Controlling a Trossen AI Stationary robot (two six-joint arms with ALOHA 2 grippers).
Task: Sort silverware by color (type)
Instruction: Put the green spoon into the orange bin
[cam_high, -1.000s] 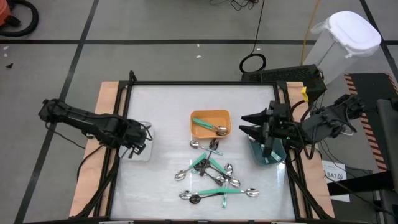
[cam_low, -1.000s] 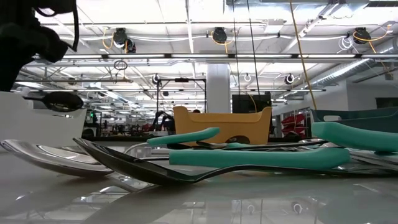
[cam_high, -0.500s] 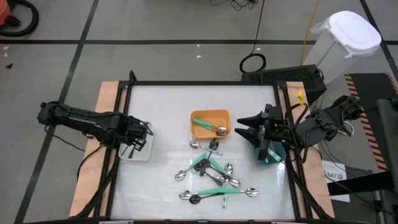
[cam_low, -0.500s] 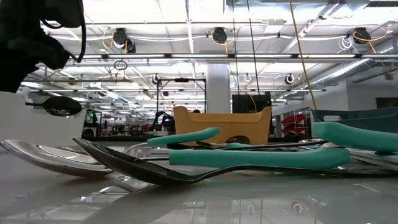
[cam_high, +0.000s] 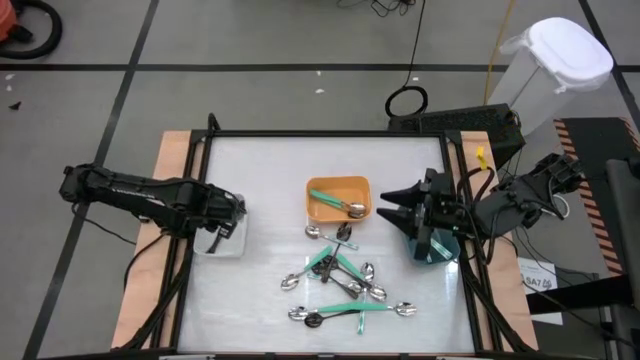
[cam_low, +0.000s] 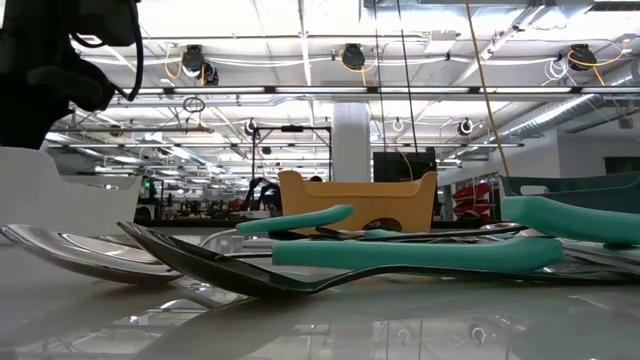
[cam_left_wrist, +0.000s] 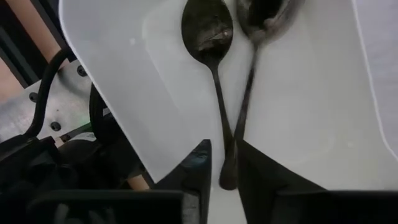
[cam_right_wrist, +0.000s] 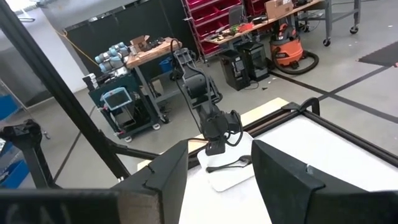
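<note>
My left gripper (cam_high: 222, 226) hovers over the white bin (cam_high: 228, 246) at the table's left edge. In the left wrist view its fingers (cam_left_wrist: 225, 152) stand a narrow gap apart. Two black spoons are in the bin below them: a sharp one (cam_left_wrist: 210, 37) whose handle end shows in the gap, and a blurred one (cam_left_wrist: 252, 56). My right gripper (cam_high: 376, 207) is open and empty, in the air beside the dark teal bin (cam_high: 442, 246). The other silverware (cam_high: 345, 280) lies in a heap on the table. One teal-handled spoon (cam_high: 335, 201) rests in the orange bin (cam_high: 314, 186).
The heap of teal-handled and black pieces (cam_low: 400, 250) fills the near middle of the table. The orange bin (cam_low: 358, 200) stands just behind it. A black frame (cam_high: 330, 134) borders the white table top. In the right wrist view (cam_right_wrist: 219, 152) the left arm is seen across the table.
My left gripper has moved a little down and toward the table's far edge, over the white bin. The black spoon that showed level above the bin's wall in the low view has sunk behind that wall. My right gripper has edged toward the table's left.
</note>
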